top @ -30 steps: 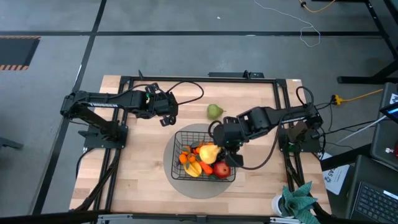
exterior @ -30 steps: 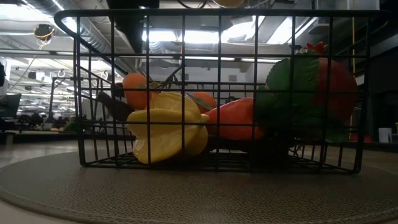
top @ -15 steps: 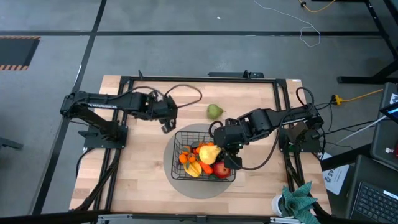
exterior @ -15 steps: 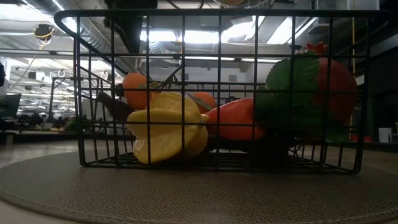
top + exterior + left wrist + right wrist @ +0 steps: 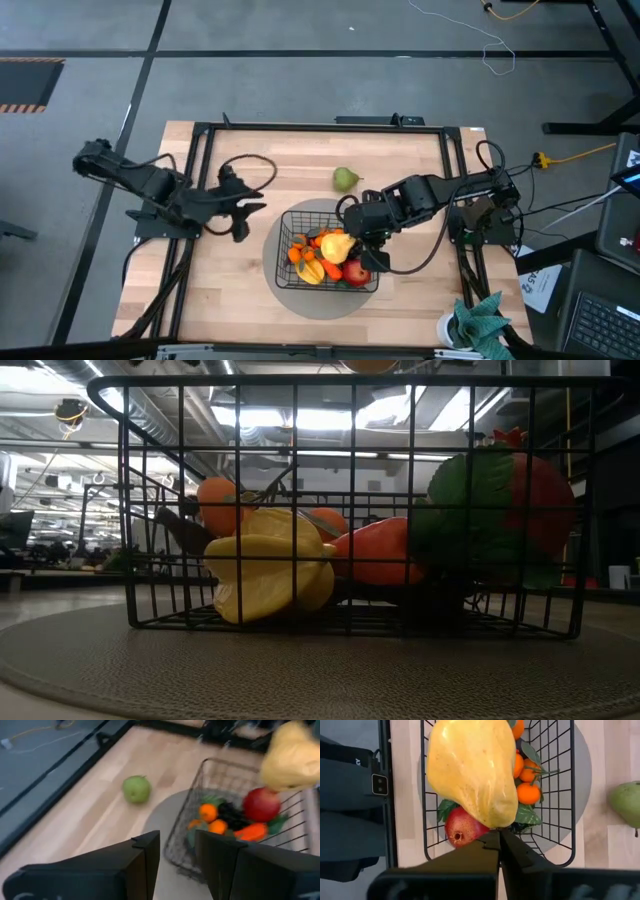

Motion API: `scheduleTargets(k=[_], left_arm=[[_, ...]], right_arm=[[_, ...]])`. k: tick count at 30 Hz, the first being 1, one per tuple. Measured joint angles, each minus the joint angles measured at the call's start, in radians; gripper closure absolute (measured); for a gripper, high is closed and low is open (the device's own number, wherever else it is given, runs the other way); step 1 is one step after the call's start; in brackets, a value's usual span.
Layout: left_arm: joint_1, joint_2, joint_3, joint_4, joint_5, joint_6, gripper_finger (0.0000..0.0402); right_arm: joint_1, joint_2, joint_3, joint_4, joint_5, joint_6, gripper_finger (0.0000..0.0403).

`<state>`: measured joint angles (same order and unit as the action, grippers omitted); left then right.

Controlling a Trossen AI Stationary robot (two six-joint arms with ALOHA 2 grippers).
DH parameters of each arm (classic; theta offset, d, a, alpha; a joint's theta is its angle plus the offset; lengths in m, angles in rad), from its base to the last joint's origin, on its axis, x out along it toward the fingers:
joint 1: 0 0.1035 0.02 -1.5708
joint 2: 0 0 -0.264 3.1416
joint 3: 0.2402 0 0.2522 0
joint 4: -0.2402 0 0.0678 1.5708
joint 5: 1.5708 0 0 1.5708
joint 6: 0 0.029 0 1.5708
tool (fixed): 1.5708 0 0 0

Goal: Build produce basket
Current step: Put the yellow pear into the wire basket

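The basket sits on a round grey mat toward the near edge of the wooden table. Inside the basket lie a red pomegranate at the near right, a yellow star-shaped piece beside it, small oranges and a carrot.

Over the basket's right side the right gripper has its fingers clenched on the narrow end of a big yellow pear-shaped fruit, holding it above the other produce.

Left of the basket, off the mat, the left gripper hovers with its fingers apart and nothing between them.

Beyond the basket, just past the mat, a green pear lies on bare wood.
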<state>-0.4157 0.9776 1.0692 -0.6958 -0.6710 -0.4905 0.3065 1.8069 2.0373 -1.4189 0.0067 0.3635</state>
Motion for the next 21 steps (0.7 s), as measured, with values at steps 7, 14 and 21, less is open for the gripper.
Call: scheduleTargets(k=[7,14,21], left_arm=[[-0.021,-0.158,-0.356,0.409,-0.001,0.045,0.0292],[0.042,-0.217,-0.665,0.928,0.137,0.170,0.0292],[0.063,-0.229,-0.838,1.234,0.279,0.183,0.0292]], right_arm=[[0.000,0.000,0.000,0.000,0.000,0.025,0.0403],[0.000,0.000,0.000,0.000,0.002,0.022,0.0403],[0.000,0.000,0.000,-0.006,0.002,0.021,0.0403]])
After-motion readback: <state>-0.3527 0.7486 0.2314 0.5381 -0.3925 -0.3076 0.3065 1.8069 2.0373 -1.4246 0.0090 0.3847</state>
